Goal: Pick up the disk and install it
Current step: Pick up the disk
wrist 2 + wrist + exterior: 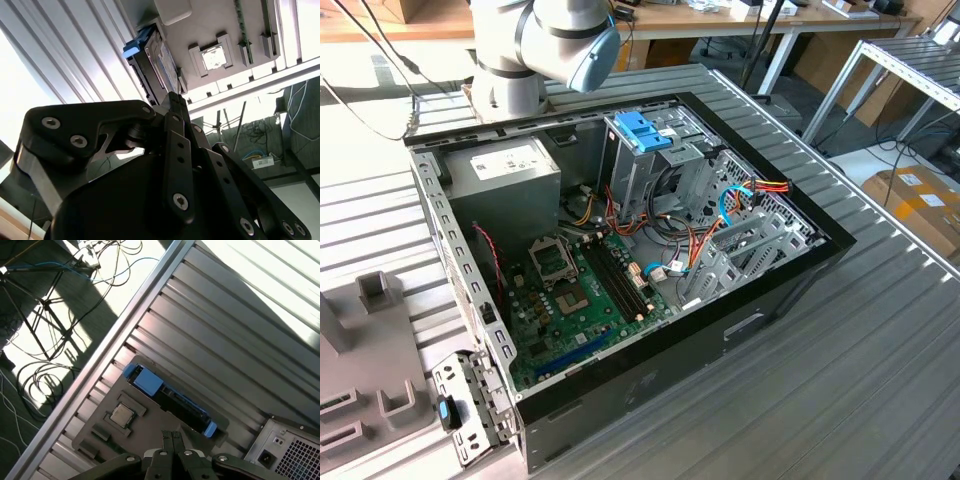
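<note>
The disk [175, 397] stands on its edge in a slot of a grey fixture plate [150, 420], a dark slim body with blue plastic rails at both ends. In the second wrist view the disk [150, 57] shows with a blue end piece. My gripper [172, 436] hangs above the plate, a short way off the disk's long side and not touching it. Its black fingers are shut together with nothing between them; in the second wrist view the gripper [175, 100] points toward the disk.
An open computer case [650, 370] lies on the ribbed metal table [880, 380], with a motherboard [580, 290], a grey power supply box [505, 170] and a bare blue bracket [642, 132] on the drive cage. A processor chip [121, 415] sits in the fixture plate. The case's rear corner [290, 450] is close by.
</note>
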`<action>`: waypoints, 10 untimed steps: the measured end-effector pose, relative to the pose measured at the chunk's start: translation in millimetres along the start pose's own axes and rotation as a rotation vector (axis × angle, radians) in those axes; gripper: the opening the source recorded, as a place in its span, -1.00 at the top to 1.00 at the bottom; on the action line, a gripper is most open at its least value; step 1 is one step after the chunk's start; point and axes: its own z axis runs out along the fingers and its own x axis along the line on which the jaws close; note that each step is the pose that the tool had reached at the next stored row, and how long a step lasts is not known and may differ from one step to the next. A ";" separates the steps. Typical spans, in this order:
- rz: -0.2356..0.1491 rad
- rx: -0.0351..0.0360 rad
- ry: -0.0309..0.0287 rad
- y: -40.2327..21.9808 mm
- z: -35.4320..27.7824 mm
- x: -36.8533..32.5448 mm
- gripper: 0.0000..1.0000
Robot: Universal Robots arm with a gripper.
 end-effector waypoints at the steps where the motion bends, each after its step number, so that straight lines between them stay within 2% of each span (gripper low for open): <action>1: -0.003 -0.0001 0.0002 0.0 0.0 0.0 0.79; 10: -0.035 -0.0008 0.0016 0.0 0.0 0.0 0.79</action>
